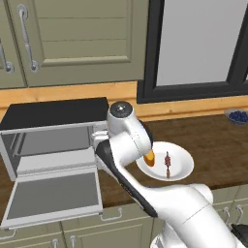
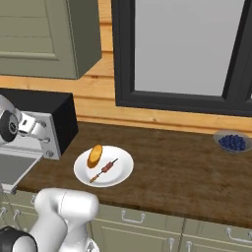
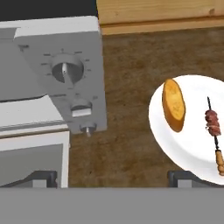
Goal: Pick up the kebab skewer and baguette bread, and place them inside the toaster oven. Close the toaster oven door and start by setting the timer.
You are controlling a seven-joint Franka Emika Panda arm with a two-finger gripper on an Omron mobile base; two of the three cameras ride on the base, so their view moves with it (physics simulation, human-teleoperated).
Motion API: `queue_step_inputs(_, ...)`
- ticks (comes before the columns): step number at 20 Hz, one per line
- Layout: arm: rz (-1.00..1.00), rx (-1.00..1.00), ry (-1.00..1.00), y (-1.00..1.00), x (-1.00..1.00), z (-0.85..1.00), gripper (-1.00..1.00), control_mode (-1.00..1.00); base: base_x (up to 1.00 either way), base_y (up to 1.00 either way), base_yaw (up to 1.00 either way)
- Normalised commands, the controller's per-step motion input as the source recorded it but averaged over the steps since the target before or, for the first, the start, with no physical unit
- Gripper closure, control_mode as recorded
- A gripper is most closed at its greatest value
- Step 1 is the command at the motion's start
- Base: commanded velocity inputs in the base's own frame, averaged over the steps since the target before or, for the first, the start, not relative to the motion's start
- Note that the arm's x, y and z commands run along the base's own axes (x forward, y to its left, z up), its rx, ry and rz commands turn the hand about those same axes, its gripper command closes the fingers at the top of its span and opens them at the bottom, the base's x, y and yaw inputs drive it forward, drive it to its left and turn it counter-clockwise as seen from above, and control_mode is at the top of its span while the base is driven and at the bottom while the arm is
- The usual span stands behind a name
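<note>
The baguette bread (image 3: pixel 173 104) and the kebab skewer (image 3: pixel 213 127) lie side by side on a white plate (image 3: pixel 192 148), the bread nearer the toaster oven (image 1: pixel 48 135). Its door (image 1: pixel 53 196) hangs open and flat over the counter's front edge. My gripper (image 3: pixel 113 179) is open and holds nothing. It hovers above the wooden counter between the oven's knob panel (image 3: pixel 70 74) and the plate. From the base, the bread (image 1: pixel 149 158) (image 2: pixel 95 155) and skewer (image 1: pixel 167 164) (image 2: pixel 104 169) rest on the plate (image 1: pixel 181 167) (image 2: pixel 123 172), partly behind my arm in the left base view.
A bowl of blueberries (image 2: pixel 232 142) stands at the far right of the counter, under the window (image 2: pixel 187 49). Bare wooden counter (image 2: pixel 172 167) stretches between plate and bowl. Wall cabinets (image 1: pixel 72 38) hang above the oven.
</note>
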Motion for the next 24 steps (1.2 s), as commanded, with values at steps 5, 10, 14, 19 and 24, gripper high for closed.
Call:
queue_step_inputs(5, 0.09, -0.04, -0.15, 1.0, -0.45, 0.0, -1.0, -1.0, 0.0, 0.0, 0.0)
queue_step_inputs(10, -0.14, 0.0, -0.29, 1.0, 0.05, -0.05, -1.0, -1.0, 0.0, 0.0, 0.0)
queue_step_inputs(14, -0.04, 0.0, -0.34, 0.77, 0.25, -0.01, -1.0, -1.0, 0.0, 0.0, 0.0)
queue_step_inputs(19, -0.03, 0.01, -0.36, 0.76, 0.44, -0.02, -1.0, -1.0, 0.0, 0.0, 0.0)
queue_step_inputs(24, -0.03, 0.01, -0.18, 0.03, 0.34, -0.04, -1.0, -1.0, 0.0, 0.0, 0.0)
